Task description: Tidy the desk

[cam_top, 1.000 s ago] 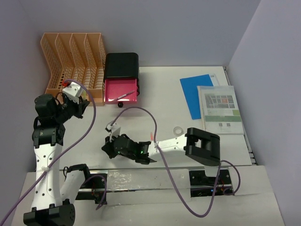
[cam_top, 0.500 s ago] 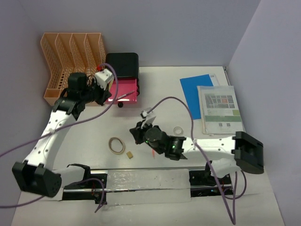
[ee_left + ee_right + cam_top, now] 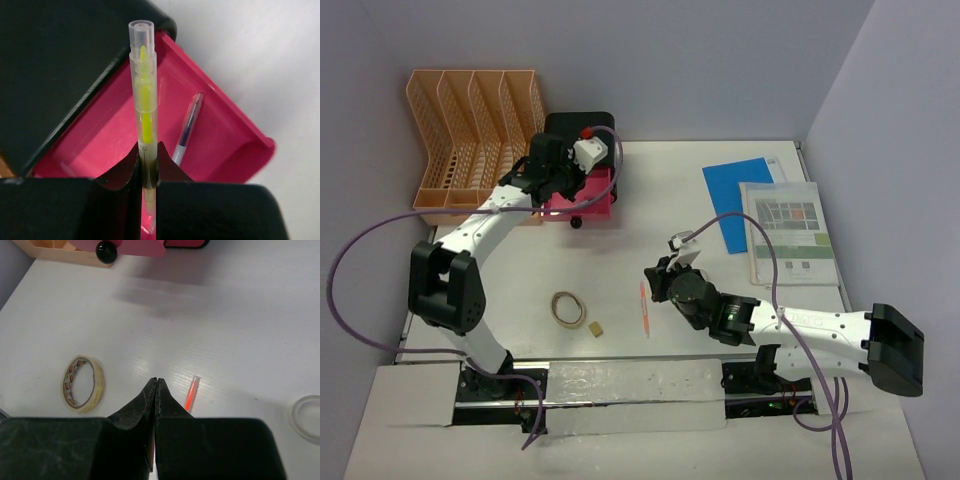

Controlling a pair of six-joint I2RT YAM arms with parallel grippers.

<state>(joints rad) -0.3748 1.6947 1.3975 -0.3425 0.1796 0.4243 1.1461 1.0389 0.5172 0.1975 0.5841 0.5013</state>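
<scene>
My left gripper [image 3: 147, 150] is shut on a clear-bodied yellow highlighter [image 3: 144, 85], which points up and away from the fingers. It hangs over the open pink drawer [image 3: 215, 150] of the black box [image 3: 578, 138] at the back left of the desk [image 3: 520, 280]. A blue-and-clear pen [image 3: 187, 131] lies in that drawer. In the top view the left gripper [image 3: 563, 183] sits at the drawer [image 3: 588, 196]. My right gripper [image 3: 156, 382] is shut and empty, well above the middle of the desk. A thin red pen [image 3: 190, 392] lies below its tips.
A tape roll [image 3: 82, 384] and a small brown block [image 3: 594, 327] lie near the front. A clear ring [image 3: 307, 417] lies to the right. The peach file rack [image 3: 475, 140] stands back left. A blue notebook [image 3: 740, 200] and a booklet [image 3: 785, 232] lie back right.
The left arm swung from the file rack across to the pink drawer, still holding the highlighter. The right arm swept rightward from the tape roll to the middle of the desk.
</scene>
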